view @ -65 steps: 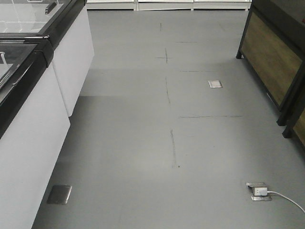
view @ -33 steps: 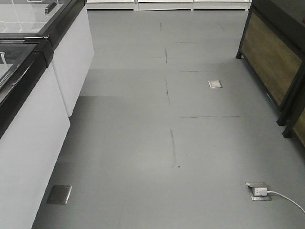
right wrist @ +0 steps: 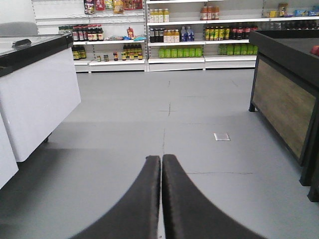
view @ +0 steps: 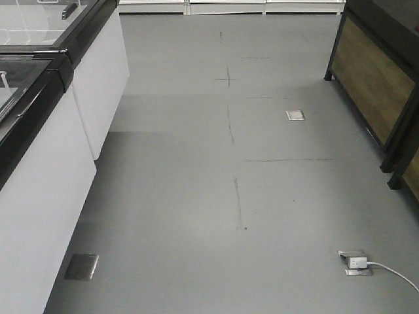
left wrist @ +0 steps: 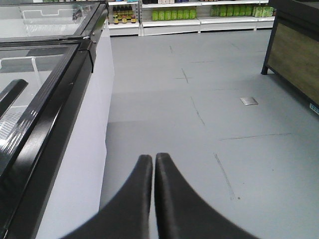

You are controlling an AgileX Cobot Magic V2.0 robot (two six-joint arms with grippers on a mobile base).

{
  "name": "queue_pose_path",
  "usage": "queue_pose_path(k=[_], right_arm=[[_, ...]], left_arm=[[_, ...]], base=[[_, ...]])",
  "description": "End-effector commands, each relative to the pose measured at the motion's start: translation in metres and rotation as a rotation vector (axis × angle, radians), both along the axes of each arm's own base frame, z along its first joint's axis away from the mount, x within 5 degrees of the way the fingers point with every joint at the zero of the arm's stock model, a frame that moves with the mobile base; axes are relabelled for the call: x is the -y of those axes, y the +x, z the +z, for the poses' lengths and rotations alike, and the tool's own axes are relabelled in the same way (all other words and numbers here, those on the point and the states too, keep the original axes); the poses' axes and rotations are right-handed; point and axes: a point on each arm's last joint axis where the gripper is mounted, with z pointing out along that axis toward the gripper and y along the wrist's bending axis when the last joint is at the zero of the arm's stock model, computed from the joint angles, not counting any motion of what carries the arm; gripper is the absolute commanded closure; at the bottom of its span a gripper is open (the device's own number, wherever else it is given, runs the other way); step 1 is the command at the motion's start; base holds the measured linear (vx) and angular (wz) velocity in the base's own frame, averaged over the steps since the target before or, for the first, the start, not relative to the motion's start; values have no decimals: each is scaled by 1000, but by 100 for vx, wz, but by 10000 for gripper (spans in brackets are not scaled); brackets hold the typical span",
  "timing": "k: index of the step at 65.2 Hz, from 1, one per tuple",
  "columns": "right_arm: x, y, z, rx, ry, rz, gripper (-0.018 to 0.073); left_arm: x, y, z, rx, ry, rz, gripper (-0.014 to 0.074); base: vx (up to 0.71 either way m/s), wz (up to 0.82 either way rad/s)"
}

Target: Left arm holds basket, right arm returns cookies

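Observation:
Neither the basket nor the cookies appear in any view. My left gripper point(left wrist: 153, 158) is shut with nothing between its black fingers, hanging over the grey floor beside a white chest freezer point(left wrist: 60, 99). My right gripper point(right wrist: 161, 159) is likewise shut and empty, pointing down the aisle toward the far shelves. The front view shows no arm at all, only floor.
White chest freezers with black rims point(view: 46, 131) line the left. A dark wood-panelled stand point(view: 380, 85) sits on the right. Floor sockets point(view: 295, 115) and a plugged white cable point(view: 386, 269) lie on the floor. Shelves of bottles point(right wrist: 179, 35) stand at the far end.
The front view has not moved; floor marks are in the same places. Nothing differs.

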Motion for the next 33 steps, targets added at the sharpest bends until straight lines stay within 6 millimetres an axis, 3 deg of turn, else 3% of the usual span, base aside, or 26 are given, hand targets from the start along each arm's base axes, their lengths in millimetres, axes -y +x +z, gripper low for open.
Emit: queue_pose_path(k=[1, 33], right_arm=[[0, 0, 8, 89, -8, 2, 567], [0, 0, 8, 89, -8, 2, 567]], left_arm=[[1, 2, 18, 98, -14, -6, 603], [1, 2, 17, 80, -75, 7, 563]], base=[[0, 0], [0, 0]])
